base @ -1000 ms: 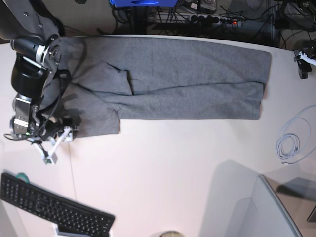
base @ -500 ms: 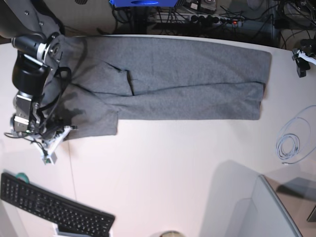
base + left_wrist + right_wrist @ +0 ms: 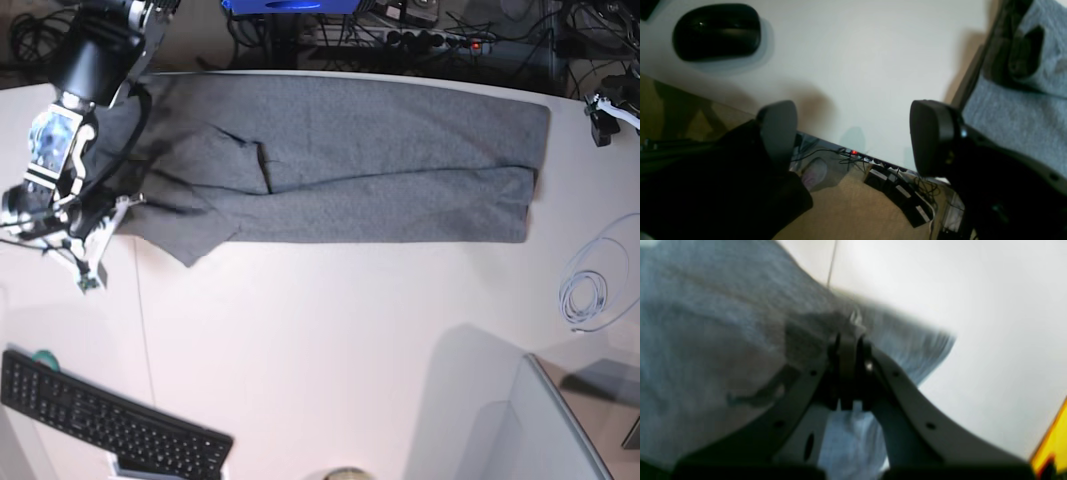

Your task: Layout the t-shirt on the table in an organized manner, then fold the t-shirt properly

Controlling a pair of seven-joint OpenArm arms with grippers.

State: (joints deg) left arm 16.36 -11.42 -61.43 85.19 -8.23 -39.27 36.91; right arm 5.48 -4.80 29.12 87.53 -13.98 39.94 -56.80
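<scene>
Two arms in view; right gripper [image 3: 848, 350] clenched on a fold of the t-shirt [image 3: 360, 165], fingers pressed together with grey cloth pinched between them in the right wrist view; that view is blurred, cloth edge streaked. In the base view the right arm [image 3: 75, 110] stands over the shirt's end on that view's left side, and the cloth there is drawn up to a point near the lower corner; exact grasp spot hidden under the arm there. T-shirt lies along the far side of the table [image 3: 330, 330], stretched lengthwise as a long folded band, a sleeve flap showing near its left part, its other end square and flat on the base view's right; one long crease runs across the middle. Left gripper [image 3: 853, 136] released, jaws wide apart, nothing between them; it hangs over the table's edge near the shirt's other end, grey cloth just beside its one finger in the left wrist view; barely seen at the base view's right edge. Black mouse [image 3: 716, 31] on the table, apart from the shirt; black keyboard [image 3: 105, 420] at the near left corner; coiled white cable [image 3: 588, 290] on the right; power strip [image 3: 400, 40] with a red light beyond the far edge.
</scene>
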